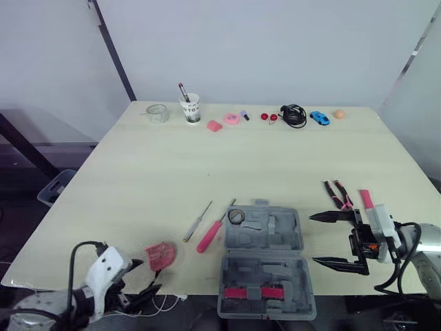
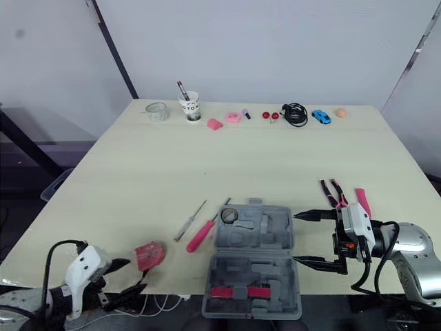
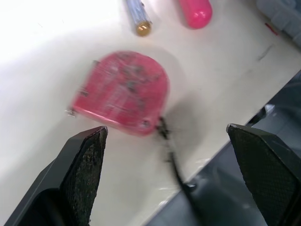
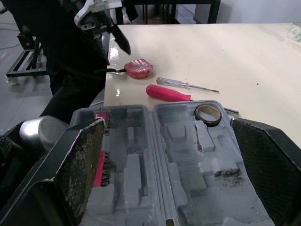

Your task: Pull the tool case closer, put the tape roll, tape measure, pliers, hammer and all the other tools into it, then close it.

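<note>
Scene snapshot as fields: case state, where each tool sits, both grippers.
tool case: open, flat, at near edge of table
tape roll: in case, far left corner
tape measure: on table, left of case
pink-handled screwdriver: on table by case's left edge
thin screwdriver: on table, left of the pink one
pliers: on table, right of case
pink handle: beside pliers, partly hidden
left gripper: open, empty, facing tape measure
right gripper: open, empty, at case's right edge

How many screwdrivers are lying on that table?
2. A thin clear-handled screwdriver and a pink-handled screwdriver lie side by side just left of the open tool case; others may be hidden.
</note>
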Tool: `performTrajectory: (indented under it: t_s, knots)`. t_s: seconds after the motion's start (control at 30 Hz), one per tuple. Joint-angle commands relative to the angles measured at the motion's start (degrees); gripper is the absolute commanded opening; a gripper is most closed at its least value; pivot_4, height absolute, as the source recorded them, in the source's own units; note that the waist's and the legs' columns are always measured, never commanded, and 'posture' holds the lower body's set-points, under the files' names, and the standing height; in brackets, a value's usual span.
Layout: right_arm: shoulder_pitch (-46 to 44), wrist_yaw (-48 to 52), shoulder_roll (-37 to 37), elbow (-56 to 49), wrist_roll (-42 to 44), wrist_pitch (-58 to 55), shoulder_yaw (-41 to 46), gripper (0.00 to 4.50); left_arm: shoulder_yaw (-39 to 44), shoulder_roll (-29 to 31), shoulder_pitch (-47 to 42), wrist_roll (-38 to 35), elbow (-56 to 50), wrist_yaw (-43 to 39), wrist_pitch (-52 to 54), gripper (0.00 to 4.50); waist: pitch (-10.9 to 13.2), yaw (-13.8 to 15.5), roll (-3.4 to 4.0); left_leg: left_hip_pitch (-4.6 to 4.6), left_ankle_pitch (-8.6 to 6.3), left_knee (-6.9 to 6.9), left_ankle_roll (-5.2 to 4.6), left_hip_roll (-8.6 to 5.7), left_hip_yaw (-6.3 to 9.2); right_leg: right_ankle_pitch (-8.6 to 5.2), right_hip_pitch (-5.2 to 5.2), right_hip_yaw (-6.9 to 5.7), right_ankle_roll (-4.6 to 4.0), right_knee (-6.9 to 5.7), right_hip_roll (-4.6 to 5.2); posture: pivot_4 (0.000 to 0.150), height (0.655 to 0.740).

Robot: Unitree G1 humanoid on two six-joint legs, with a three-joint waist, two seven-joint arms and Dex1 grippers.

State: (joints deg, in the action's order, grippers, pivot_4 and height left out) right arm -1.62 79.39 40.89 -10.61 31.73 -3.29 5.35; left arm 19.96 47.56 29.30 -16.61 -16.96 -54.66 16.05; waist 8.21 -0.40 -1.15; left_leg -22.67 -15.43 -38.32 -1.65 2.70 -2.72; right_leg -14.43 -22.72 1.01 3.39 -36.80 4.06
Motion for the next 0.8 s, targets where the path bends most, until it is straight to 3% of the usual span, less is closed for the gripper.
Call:
performTrajectory:
  t_s: [0.03,0.3,0.8]
  knots:
    - [-0.4,-0.5,-0.3,-0.7,0.3,1.5,0.6,4.5,-0.8,3.5,-4.1,2.5,3.2,-2.1,-3.8,4.33,0.0,0.1,0.0,-0.01,0.0,0.0,0.0,0.0,0.0,0.0,0.01,-0.01,0.0,0.01,-0.01,0.15,0.74]
    - [-0.2,-1.9,-1.1,-1.4,0.1,1.8,0.0,4.5,-10.3,4.8,-17.4,6.3,11.4,-4.1,-4.3,4.33,0.1,0.2,-0.02,-0.06,0.0,0.01,0.0,-0.06,-0.03,0.01,0.02,-0.02,0.01,-0.01,-0.09,0.15,0.74]
    - [0.1,-3.6,-0.4,-2.2,0.5,1.6,1.1,4.5,-17.1,0.4,-22.3,9.6,21.0,-2.3,-9.8,4.33,0.1,0.4,0.03,-0.04,0.01,0.0,-0.01,-0.21,-0.03,0.02,0.04,-0.02,0.04,-0.04,-0.1,0.15,0.74]
